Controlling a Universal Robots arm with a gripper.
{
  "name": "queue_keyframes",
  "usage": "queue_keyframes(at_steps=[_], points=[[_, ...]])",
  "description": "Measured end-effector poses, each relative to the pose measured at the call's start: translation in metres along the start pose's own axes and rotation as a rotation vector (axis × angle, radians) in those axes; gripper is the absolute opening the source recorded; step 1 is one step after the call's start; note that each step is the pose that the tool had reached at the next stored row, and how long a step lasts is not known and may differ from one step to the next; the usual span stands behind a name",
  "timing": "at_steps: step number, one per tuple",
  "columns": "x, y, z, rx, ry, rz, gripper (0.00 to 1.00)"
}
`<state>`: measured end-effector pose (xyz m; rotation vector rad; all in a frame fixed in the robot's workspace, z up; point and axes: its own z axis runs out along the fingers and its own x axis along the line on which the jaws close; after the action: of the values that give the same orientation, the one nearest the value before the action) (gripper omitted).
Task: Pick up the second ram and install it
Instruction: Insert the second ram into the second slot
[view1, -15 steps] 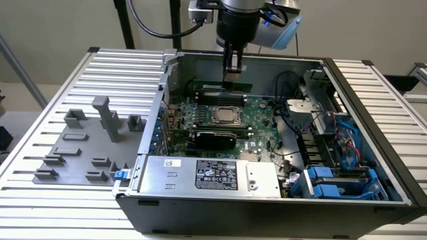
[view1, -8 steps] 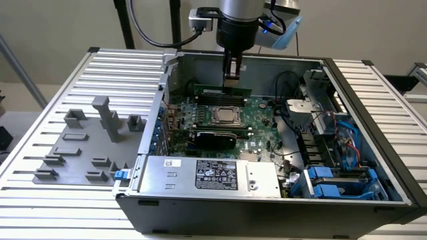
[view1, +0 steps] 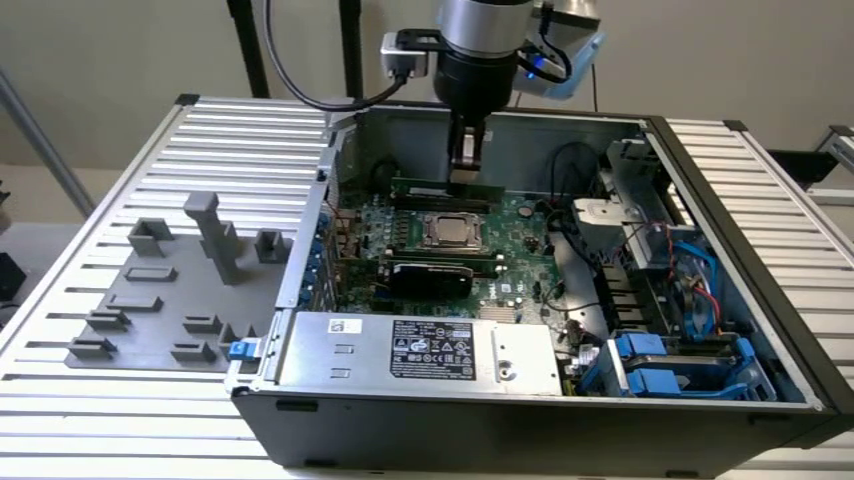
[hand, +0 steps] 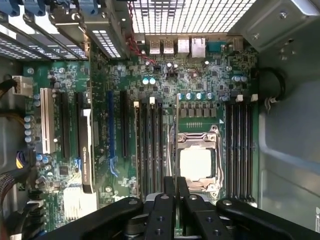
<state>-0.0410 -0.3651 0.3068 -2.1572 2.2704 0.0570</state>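
The second ram (view1: 424, 187) is a slim green stick hanging level above the front side of the CPU socket (view1: 454, 230), inside the open computer case. My gripper (view1: 465, 176) comes straight down from above and is shut on the stick's top edge. In the wrist view the ram (hand: 177, 131) shows edge-on as a thin line running out from between the closed fingertips of the gripper (hand: 176, 184). It lies parallel to the black memory slots (hand: 150, 145), between them and the CPU socket (hand: 196, 162). Whether its lower edge touches a slot cannot be told.
More empty black slots (hand: 239, 145) lie on the socket's other side. A black-topped card (view1: 430, 275) sits in front of the socket, and the power supply (view1: 414, 350) fills the case front. Drive bays and cables (view1: 654, 280) crowd the exterior view's right. A grey fixture plate (view1: 174, 290) lies outside on the left.
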Motion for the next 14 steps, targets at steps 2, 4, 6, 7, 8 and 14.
queue_keyframes(at_steps=[2, 4, 6, 7, 8, 14], points=[[0.001, -0.0008, 0.0034, 0.0014, 0.0003, 0.000, 0.00], [0.003, -0.0011, 0.0070, 0.0018, 0.0003, 0.000, 0.00], [0.004, -0.0012, 0.0106, 0.0017, 0.0003, 0.000, 0.00], [0.005, -0.0012, 0.0124, 0.0018, 0.0002, 0.000, 0.00], [0.006, -0.0013, 0.0142, 0.0018, 0.0002, 0.000, 0.00], [0.008, -0.0016, 0.0250, 0.0018, 0.0003, 0.000, 0.00]])
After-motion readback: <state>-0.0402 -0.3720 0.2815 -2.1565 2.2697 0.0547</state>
